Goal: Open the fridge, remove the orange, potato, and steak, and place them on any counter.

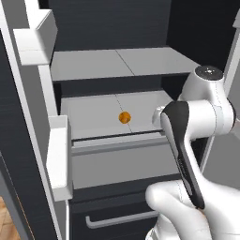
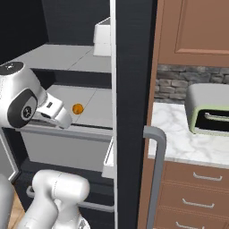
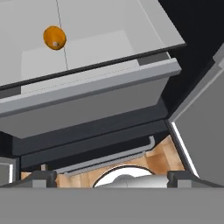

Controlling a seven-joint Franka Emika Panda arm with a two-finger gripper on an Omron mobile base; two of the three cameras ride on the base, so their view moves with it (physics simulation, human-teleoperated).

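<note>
Fridge [image 1: 140, 28] stands open, both doors swung out; light grey shelves inside. Orange [image 1: 124, 117] sits alone on the lower shelf [image 1: 93, 117], near its middle, on the shelf's centre seam. It touches nothing but the shelf. Upper shelf [image 1: 117, 63] above it is bare where visible. Below the lower shelf, a grey crisper drawer front [image 1: 117, 164]; under that, a black drawer with a grey bar handle [image 1: 122, 218].

Arm reaches in from the right; the hand is at the shelf's right front edge, well short of the orange. Gripper [image 3: 111, 179] has its fingers [image 3: 41, 178] spread wide apart, holding nothing.

Right of the fridge, a marble tabletop [image 2: 174, 134] carries a pale green toaster oven [image 2: 208, 109].
</note>
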